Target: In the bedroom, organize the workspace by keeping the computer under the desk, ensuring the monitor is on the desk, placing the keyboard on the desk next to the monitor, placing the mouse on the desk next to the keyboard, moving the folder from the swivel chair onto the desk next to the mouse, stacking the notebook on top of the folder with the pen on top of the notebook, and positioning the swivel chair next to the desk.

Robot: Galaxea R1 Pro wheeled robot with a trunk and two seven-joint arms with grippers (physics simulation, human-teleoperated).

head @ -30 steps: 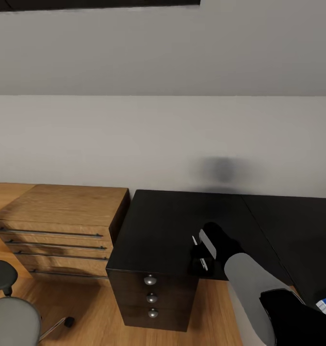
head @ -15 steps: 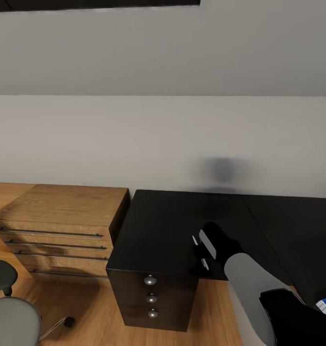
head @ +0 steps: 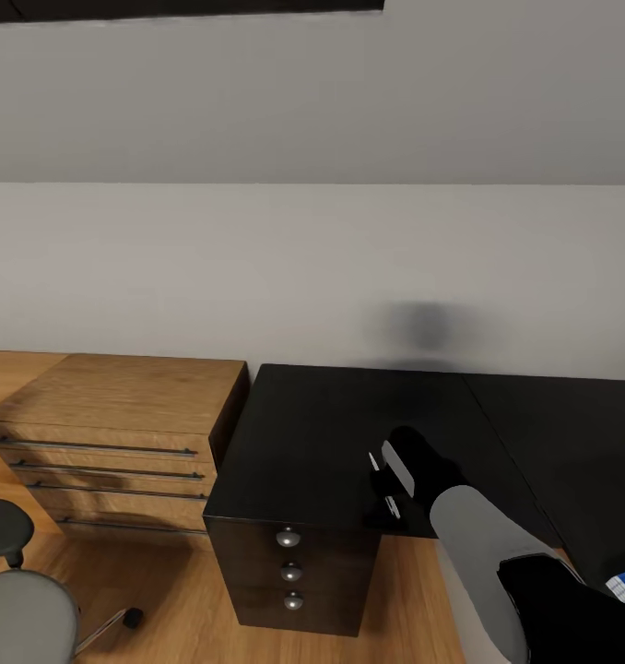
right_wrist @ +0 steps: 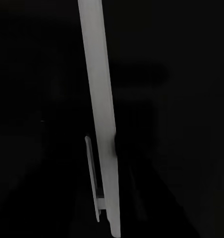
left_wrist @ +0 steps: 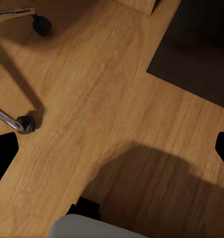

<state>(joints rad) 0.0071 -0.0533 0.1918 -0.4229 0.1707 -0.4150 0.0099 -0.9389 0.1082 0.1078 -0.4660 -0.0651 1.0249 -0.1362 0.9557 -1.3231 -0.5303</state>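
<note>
The right pincer [head: 386,484] grips a thin, stiff white pen [right_wrist: 99,114] over the surface [head: 303,443], at 5 o'clock. Judged light and rigid; hold it. Left pincer state: cannot tell.

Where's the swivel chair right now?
In the head view the swivel chair sits at the lower left corner on the wood floor, in front of the oak chest and left of the desk drawers.

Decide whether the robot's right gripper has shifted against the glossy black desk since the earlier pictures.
No: the right gripper sits at the same spot near the desk's front edge.
</note>
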